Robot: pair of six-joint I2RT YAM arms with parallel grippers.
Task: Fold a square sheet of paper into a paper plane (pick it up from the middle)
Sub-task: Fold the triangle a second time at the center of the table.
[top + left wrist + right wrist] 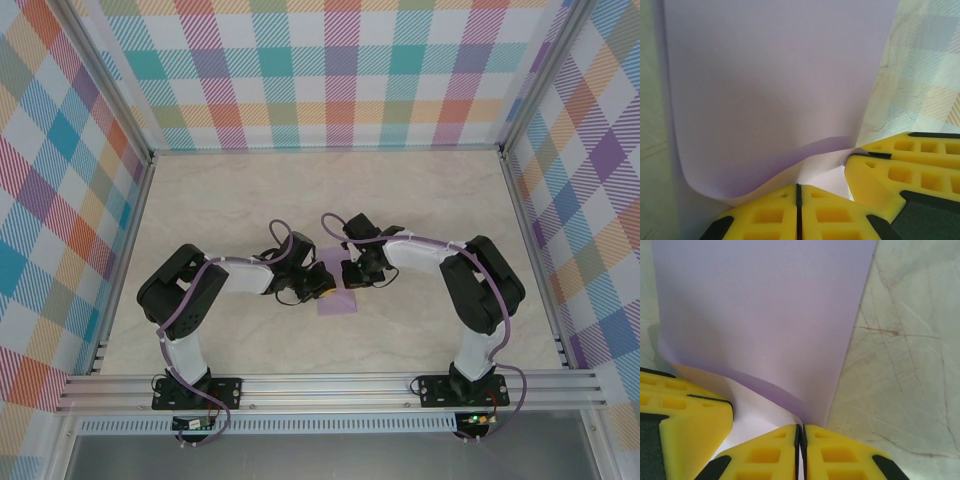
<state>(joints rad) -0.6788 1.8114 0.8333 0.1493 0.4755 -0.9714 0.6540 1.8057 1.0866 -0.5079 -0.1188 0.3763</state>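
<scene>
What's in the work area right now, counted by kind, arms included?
lavender paper sheet: 1
robot arms: 2 (left arm, right arm)
Total: 3

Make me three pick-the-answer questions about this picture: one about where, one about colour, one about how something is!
1. Where is the paper?
A. in a far corner
B. between the left claw and the right claw
C. inside a box

2. What colour is the paper?
A. green
B. purple
C. red

3. How is the left claw?
A. wide open
B. holding a ball
C. shut on the paper

Answers:
1 B, the top view shows it lying mid-table between both claws.
2 B, it looks lavender in every view.
3 C, its wrist view shows it closed on the curled edge.
</scene>
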